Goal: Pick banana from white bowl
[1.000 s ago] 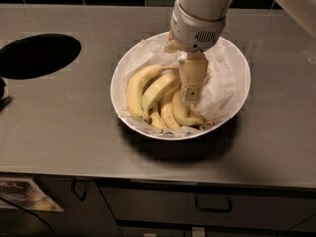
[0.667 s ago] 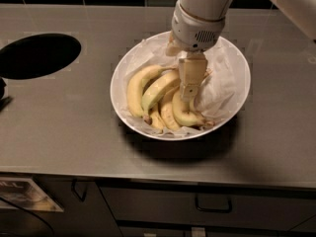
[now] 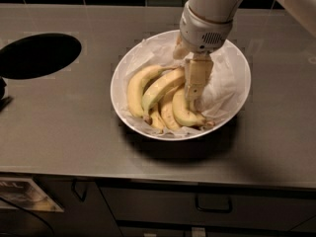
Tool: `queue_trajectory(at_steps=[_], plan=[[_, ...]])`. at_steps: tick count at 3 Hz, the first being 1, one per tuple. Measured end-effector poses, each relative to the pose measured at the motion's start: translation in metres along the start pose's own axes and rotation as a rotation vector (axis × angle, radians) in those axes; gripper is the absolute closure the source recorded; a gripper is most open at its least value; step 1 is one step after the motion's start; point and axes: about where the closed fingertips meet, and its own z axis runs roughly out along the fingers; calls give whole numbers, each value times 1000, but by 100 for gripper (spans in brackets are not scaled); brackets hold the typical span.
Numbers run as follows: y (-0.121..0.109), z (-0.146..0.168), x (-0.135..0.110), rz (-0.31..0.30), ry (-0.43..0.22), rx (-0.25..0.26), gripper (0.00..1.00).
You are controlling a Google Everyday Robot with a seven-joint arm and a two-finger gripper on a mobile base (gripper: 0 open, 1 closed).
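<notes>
The white bowl stands on the grey counter, lined with crumpled white paper, and holds several bananas. The long, slim, pale greenish-yellow banana lies diagonally in the middle, its dark tip toward the bowl's front left. A plumper yellow banana lies to its left. A strongly curved yellow banana lies to its right. My gripper reaches straight down into the bowl from the white arm. It sits at the long banana's upper right end, between that banana and the curved one, and hides that end.
A dark oval hole is cut in the counter at the left. A dark object shows at the left edge. Cabinet drawers with a handle run below the front edge. Dark wall tiles line the back.
</notes>
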Motion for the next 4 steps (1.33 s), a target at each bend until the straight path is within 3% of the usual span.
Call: queue_trajectory(at_steps=[2,4], plan=[[-7,13,-5,-7,5,-25,27],[-9,18,-7,-12,13,-36,39]])
